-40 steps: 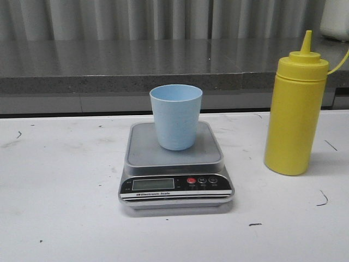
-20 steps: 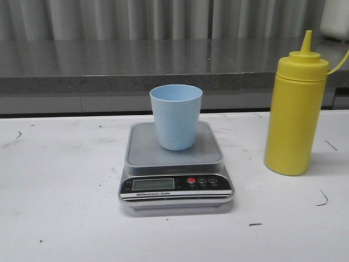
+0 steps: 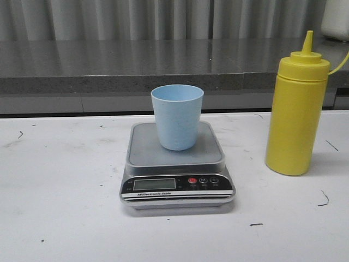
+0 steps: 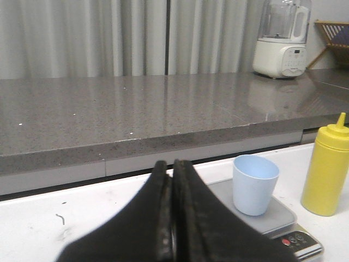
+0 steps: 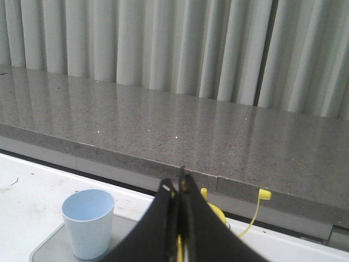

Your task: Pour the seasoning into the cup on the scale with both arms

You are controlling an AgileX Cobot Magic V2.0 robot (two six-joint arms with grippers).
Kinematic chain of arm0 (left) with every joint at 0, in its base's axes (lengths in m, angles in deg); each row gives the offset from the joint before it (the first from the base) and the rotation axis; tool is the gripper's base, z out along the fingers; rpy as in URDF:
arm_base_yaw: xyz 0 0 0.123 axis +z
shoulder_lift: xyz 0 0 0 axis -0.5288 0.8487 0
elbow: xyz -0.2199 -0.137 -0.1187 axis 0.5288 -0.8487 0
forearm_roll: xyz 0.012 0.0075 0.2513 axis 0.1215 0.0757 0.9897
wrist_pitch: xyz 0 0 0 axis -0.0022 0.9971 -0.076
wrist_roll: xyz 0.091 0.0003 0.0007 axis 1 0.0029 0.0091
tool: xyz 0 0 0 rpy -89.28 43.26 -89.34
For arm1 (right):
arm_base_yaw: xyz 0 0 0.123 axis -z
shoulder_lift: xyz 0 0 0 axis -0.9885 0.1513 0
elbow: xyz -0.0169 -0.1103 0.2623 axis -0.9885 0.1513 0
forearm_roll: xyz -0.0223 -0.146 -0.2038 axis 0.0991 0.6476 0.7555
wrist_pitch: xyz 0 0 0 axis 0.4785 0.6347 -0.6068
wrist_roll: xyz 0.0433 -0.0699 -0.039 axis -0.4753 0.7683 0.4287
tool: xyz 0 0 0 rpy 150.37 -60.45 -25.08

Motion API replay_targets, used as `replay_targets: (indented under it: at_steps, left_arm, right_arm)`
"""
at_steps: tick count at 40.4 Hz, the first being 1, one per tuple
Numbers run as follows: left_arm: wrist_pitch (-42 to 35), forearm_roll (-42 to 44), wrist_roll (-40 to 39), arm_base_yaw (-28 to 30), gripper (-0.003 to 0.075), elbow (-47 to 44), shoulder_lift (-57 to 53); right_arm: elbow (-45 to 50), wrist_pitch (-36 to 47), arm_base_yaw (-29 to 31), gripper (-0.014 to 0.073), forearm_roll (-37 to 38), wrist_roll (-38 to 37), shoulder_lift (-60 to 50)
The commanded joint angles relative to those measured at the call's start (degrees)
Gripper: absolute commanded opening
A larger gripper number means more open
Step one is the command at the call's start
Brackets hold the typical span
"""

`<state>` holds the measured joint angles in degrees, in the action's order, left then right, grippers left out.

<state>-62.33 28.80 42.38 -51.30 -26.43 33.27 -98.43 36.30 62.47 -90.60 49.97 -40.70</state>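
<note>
Plastic squeeze bottle of seasoning (image 3: 296,109) looks smooth and yielding, so grip mid-body gently; the cup (image 3: 176,116) on the scale (image 3: 175,164) seems light and tippable. Left claw (image 4: 172,180) and right claw (image 5: 178,192) are both pressed together, empty.

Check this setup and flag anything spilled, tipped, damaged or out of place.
Nothing stands out. The cup stands upright on the scale platform, and the seasoning bottle stands upright on the table to the right, cap on. No spill shows. The table only carries a few small dark scuff marks.
</note>
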Motion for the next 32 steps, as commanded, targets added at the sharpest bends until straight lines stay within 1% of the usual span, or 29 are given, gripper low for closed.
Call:
replay_targets:
  at_steps: [1, 8, 12, 15, 19, 22, 24, 27, 32]
  left_arm:
    - [-4.87, -0.59, -0.66, 3.37, -0.002, -1.45, -2.48]
    - [-5.5, -2.03, -0.66, 11.81, -0.002, -7.3, -2.2]
    - [-6.6, -2.03, -0.66, 15.1, -0.002, -10.67, -2.2]
    - [-9.12, -2.03, -0.66, 17.41, -0.002, -13.73, -2.2]
    - [-14.82, -2.03, -0.66, 20.16, -0.002, -17.2, -2.2]
    - [-19.5, -2.03, -0.66, 21.6, -0.002, -19.67, -2.2]
    - [-18.39, -2.03, -0.66, 22.05, -0.002, -19.51, -2.2]
    - [-19.57, -2.03, -0.66, 22.33, -0.002, -19.51, -2.2]
    - [-19.41, -2.03, -0.66, 22.33, -0.002, -19.51, -2.2]
  right_arm:
    - [-1.99, 3.9, 0.49, -0.0061, -0.1, 0.6, 0.34]
    - [-1.99, 3.77, 0.49, -0.0061, -0.1, 0.6, 0.43]
    - [-1.99, 3.63, 0.49, -0.0061, -0.1, 0.6, 0.43]
    - [-1.99, 3.58, 0.49, -0.0061, -0.1, 0.6, 0.43]
    - [-1.99, 3.52, 0.49, -0.0061, -0.1, 0.6, 0.43]
    - [-1.99, 3.52, 0.49, -0.0061, -0.1, 0.6, 0.43]
    - [-1.99, 3.52, 0.49, -0.0061, -0.1, 0.6, 0.43]
    - [-1.99, 3.47, 0.49, -0.0061, -0.1, 0.6, 0.43]
    - [-1.99, 3.47, 0.49, -0.0061, -0.1, 0.6, 0.43]
